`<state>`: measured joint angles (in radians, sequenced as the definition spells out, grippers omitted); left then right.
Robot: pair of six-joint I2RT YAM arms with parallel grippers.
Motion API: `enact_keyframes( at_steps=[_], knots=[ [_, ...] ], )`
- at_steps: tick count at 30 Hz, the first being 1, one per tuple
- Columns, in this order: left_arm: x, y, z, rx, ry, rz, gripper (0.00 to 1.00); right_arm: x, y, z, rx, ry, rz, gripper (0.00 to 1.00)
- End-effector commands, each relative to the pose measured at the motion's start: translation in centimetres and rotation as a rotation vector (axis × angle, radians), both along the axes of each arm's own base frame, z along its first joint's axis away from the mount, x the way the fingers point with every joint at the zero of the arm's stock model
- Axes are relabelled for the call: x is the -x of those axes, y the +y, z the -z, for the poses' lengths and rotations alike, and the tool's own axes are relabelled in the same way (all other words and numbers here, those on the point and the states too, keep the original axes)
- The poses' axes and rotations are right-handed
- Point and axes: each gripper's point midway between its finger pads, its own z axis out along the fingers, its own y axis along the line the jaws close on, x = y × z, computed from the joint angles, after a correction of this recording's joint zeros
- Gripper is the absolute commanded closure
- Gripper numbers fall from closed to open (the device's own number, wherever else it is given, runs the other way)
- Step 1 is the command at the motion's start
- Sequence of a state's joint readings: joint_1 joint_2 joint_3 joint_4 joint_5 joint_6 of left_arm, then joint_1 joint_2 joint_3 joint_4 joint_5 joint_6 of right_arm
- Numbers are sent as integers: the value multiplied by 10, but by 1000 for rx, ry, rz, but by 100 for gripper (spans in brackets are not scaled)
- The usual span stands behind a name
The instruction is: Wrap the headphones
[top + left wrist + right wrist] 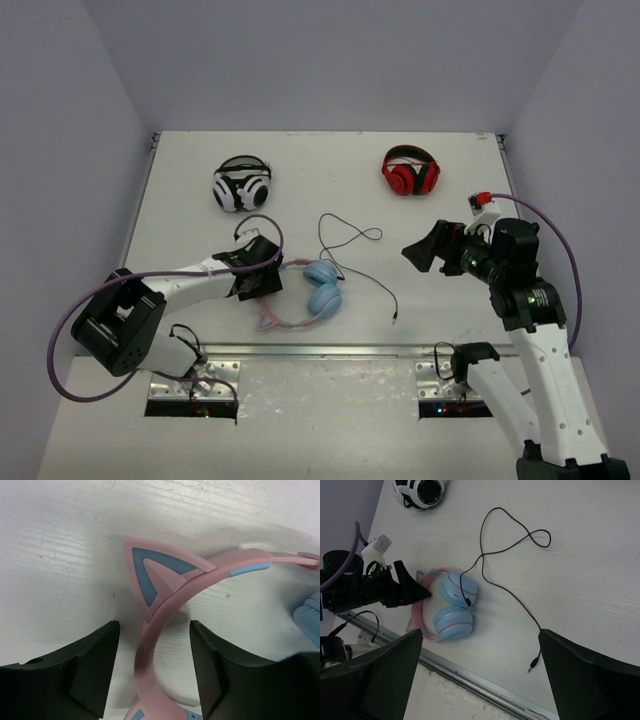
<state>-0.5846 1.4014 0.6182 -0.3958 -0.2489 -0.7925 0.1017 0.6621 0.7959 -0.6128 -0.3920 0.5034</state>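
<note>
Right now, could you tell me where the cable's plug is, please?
In the top view, the plug lies right of centre near the front edge, to the right of the blue earcups.

Table (300,170) with pink headphones (322,298), other headsets (241,185)

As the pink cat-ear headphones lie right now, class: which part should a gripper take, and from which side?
Take the pink headband just beside the cat ear, coming straight down. The headphones lie flat on the table, so the thin band leaves bare surface on both sides for fingers; the round earcups look too wide. The open left gripper straddles it.
</note>
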Motion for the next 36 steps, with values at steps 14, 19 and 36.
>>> enact_keyframes(
  at_steps=[14, 19, 36],
  knots=[
    [54, 12, -2, -123, 172, 13, 36, -6, 7, -9, -48, -80, -16, 1],
    [34, 9, -3, -160, 131, 19, 36, -7, 9, -5, -49, -84, -33, 1],
    [26, 14, -5, -185, 91, -11, 71, -6, 9, -7, -36, -89, -43, 1]
  ],
)
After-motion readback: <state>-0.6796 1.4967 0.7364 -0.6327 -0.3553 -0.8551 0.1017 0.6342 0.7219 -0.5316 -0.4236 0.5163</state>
